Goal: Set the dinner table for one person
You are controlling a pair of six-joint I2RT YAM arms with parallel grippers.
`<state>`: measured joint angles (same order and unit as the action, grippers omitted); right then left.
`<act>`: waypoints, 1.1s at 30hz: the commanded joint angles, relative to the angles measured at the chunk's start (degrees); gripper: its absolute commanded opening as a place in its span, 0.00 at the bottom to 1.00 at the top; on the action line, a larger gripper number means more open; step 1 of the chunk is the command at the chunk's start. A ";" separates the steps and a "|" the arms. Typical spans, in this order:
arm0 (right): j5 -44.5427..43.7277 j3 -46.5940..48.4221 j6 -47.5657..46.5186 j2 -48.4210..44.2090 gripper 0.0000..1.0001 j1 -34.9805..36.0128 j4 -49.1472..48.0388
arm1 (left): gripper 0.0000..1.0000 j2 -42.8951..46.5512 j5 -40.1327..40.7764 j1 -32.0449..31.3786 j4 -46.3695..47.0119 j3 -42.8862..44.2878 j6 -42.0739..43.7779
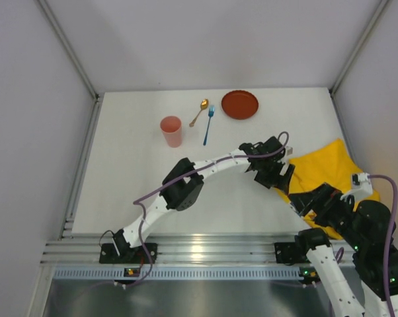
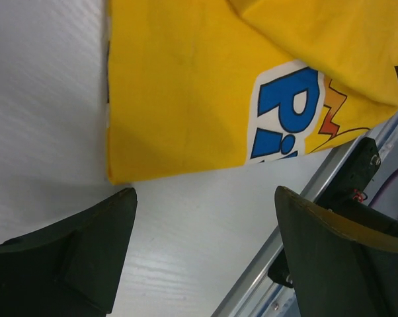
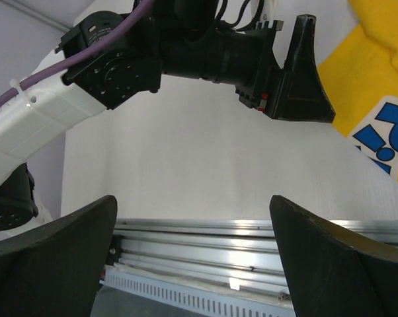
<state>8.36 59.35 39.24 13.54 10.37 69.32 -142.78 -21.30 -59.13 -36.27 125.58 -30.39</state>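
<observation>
Dinner table (image 1: pixel 133 172) bears cup (image 1: pixel 171 131), spoon (image 1: pixel 199 113), fork (image 1: pixel 207 124), plate (image 1: pixel 240 104), cloth (image 1: pixel 324 162).

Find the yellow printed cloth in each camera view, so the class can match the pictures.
Top external: the yellow cloth lies at the right, mid-height, partly under the arms.
Left wrist: it fills the upper middle and right.
Right wrist: it shows at the upper right edge.
Shared landmark: the ribbed aluminium rail.

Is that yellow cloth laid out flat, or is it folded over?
Folded over. In the left wrist view a flap of the yellow cloth lies beside its blue lettering.
</observation>
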 commanded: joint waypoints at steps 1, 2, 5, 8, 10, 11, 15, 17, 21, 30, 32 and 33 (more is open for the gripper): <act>-0.27 0.85 0.31 0.26 1.00 0.53 1.25 | 0.91 -3.37 -1.38 -2.12 1.90 1.60 -2.56; -0.19 0.85 0.22 0.26 1.00 0.61 1.43 | 0.91 -3.99 -1.29 -2.39 2.17 1.86 -3.00; -0.19 1.47 -0.83 0.35 1.00 0.61 1.96 | 0.88 -6.36 0.46 -2.48 1.91 3.35 -4.76; -0.36 2.52 -2.33 0.87 1.00 0.53 3.01 | 0.87 -7.42 3.44 -2.30 2.26 4.76 -5.29; -0.54 3.31 -3.38 1.31 1.00 0.53 3.71 | 0.83 -8.39 4.94 -1.95 1.65 6.33 -5.82; -0.63 3.57 -3.73 1.40 1.00 0.61 3.98 | 0.82 -8.65 7.30 -1.78 -1.40 9.04 -5.73; -1.68 6.38 -6.28 2.45 1.00 0.62 6.08 | 0.76 -3.16 23.53 -0.02 -6.27 6.19 -4.42; -2.47 6.91 -6.98 2.46 1.00 0.62 6.62 | 0.77 0.55 26.91 0.60 -4.43 -2.33 -4.15; -3.17 6.92 -8.22 2.80 1.00 0.70 6.36 | 0.77 0.84 27.72 1.65 -4.50 -4.56 -3.19; -3.53 5.51 -9.71 4.48 1.00 0.70 5.04 | 0.75 -9.97 1.01 -0.10 -1.35 5.63 -2.30; -3.53 5.07 -9.97 4.65 1.00 0.70 4.86 | 0.75 -11.37 -1.89 -0.80 -1.35 6.34 -2.13; -3.53 4.55 -9.89 4.83 1.00 0.70 4.69 | 0.74 -11.64 -2.25 -1.33 -1.52 6.34 -1.95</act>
<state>5.61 64.82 30.61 17.06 10.37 74.56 -148.40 -15.07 -57.80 -33.56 132.90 -33.28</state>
